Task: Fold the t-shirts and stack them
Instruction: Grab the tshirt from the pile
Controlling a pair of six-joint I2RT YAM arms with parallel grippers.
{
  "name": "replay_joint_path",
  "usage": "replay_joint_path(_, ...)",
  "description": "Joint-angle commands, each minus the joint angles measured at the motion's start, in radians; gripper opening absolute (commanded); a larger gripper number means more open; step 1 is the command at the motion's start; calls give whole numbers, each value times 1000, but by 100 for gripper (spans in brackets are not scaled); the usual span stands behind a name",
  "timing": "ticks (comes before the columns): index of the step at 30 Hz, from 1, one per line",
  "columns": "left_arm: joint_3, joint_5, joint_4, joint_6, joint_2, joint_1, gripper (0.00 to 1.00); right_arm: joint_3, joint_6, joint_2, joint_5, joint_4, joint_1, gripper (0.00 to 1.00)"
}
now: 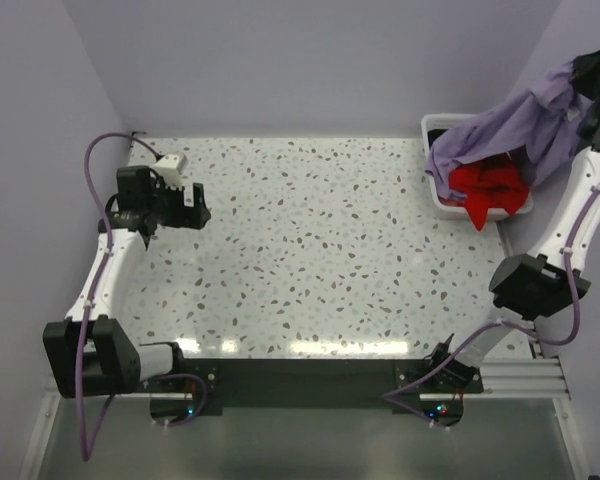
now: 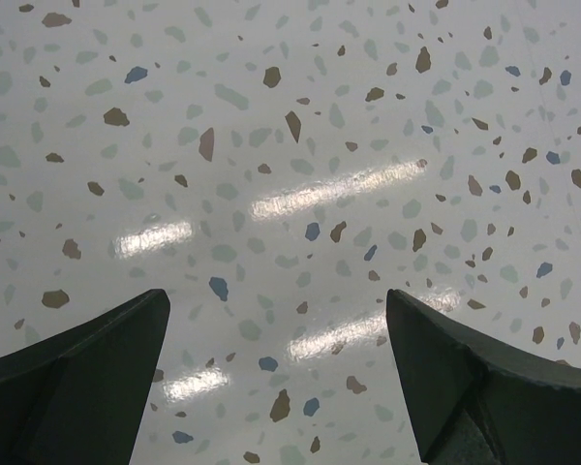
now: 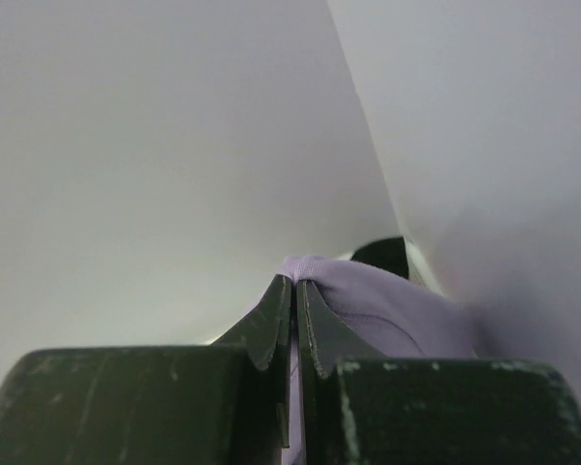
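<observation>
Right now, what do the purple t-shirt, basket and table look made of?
Purple t-shirt: soft matte cloth, probably knit; it hangs in loose folds from the shut right gripper. Basket: likely rigid white plastic, smooth rim. Table: glossy terrazzo-look top, maybe laminate; light streaks reflect off it.

The left arm (image 1: 98,262) runs along the left edge of the table (image 1: 310,250) and bends at the elbow. It holds the left gripper (image 1: 195,208) over the table near the far left corner. The jaws are wide apart and there is nothing between them.

The right arm (image 1: 580,215) stands by the right edge and stretches up high over the far right corner. At its top, the right gripper (image 3: 295,291) has its jaws pressed tight together, pinching a fold of the purple shirt (image 3: 368,300).
</observation>
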Motion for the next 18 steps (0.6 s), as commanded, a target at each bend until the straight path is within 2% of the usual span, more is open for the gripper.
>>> replay_joint_path(1,40,14,40,12,5,-1,100,178,66,53,-8,170,26,0)
replay_joint_path(4,40,15,50,-1,8,-1,100,264,71,98,26,233,53,0)
replay_joint_path(13,54,12,53,-16,5,1,100,313,-79,123,182,538,216,0)
replay_joint_path(18,69,9,45,-10,5,1,100,365,-102,159,230,698,286,0)
